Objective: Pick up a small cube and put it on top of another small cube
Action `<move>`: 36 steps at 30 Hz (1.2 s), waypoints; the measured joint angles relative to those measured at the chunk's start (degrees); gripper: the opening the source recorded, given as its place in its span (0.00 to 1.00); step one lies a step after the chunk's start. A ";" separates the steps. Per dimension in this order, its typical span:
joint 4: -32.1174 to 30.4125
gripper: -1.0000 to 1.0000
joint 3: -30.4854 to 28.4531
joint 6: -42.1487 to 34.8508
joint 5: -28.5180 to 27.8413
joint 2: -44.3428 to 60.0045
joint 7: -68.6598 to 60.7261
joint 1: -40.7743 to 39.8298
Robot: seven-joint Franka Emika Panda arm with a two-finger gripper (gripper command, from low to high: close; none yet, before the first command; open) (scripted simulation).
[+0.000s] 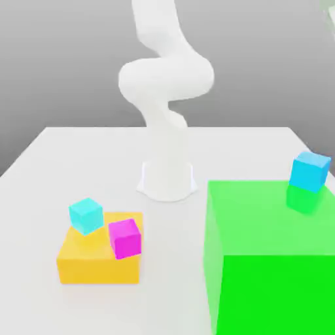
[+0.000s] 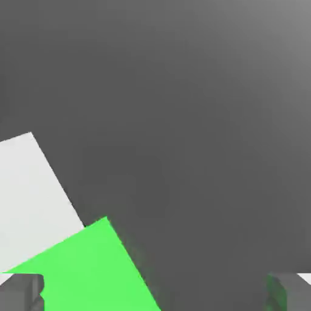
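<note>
With big green block (image 1: pixel 262 216) and flat orange-yellow block (image 1: pixel 98 271) in sight, probably at the pre-grasp stage, gripper (image 2: pixel 155 293) wide open and empty, needing to align over a small cube: blue (image 1: pixel 310 171) by the green, cyan (image 1: pixel 86 216) or magenta (image 1: pixel 125 239) by the orange-yellow, all askew, without long axis.

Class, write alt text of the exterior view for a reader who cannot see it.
A cyan cube and magenta cube sit on a flat orange-yellow block; a blue cube tops a big green block. Behind stands a white robot arm.
</note>
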 joint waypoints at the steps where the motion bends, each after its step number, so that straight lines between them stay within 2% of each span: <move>1: -0.75 0.50 0.21 0.96 -0.15 1.27 -2.41 1.71; 14: -10.44 0.50 5.53 13.05 -0.32 17.74 -35.32 21.20; 19: -19.13 0.50 3.12 16.25 1.58 24.61 -47.67 19.03; 22: -20.37 0.50 2.20 20.11 -1.13 30.15 -47.72 17.72; 27: -18.76 0.50 -3.93 28.41 -6.21 40.44 -44.19 23.05; 28: -18.57 0.00 -4.51 29.27 -6.47 41.49 -44.01 23.56; 36: -18.89 0.00 -3.72 27.79 -5.93 39.83 -44.42 22.92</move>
